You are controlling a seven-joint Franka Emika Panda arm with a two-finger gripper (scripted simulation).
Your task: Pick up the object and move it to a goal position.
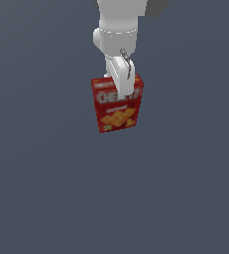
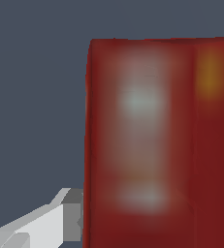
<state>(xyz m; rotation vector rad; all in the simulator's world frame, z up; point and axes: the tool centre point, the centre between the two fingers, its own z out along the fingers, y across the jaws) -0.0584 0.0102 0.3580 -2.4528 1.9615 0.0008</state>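
Gripping red cracker box (image 1: 117, 105), claw (image 1: 122, 79), white lettering blurred

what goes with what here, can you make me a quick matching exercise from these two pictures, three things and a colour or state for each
Column 1:
1. cracker box
2. gripper
3. floor

Column 2:
A. plain grey-blue
B. white, jaws closed on the box's top
C. red, tilted, with crackers pictured on the front

Pairs: 1-C, 2-B, 3-A
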